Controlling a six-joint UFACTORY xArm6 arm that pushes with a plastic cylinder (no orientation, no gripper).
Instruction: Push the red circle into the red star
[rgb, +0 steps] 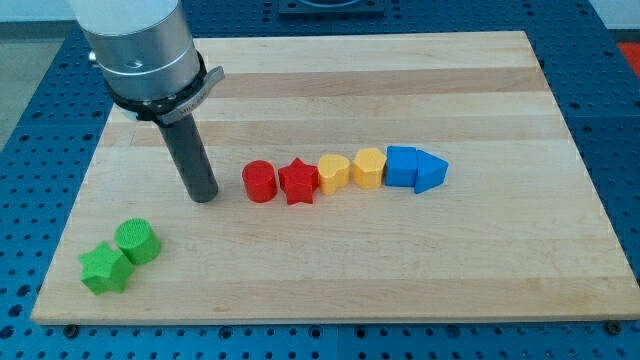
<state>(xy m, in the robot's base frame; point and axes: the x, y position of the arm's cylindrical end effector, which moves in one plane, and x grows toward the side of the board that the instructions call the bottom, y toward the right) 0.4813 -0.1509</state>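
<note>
While rod stands upright, my tip (204, 196) rests on wooden board (480, 260) just left of red circle (260, 182), small gap between. Red circle (upright cylinder, axis vertical) touches red star (298, 182) on its right. No pincer on this arm, only rod. Row runs rightward: yellow blocks, blue blocks.
</note>
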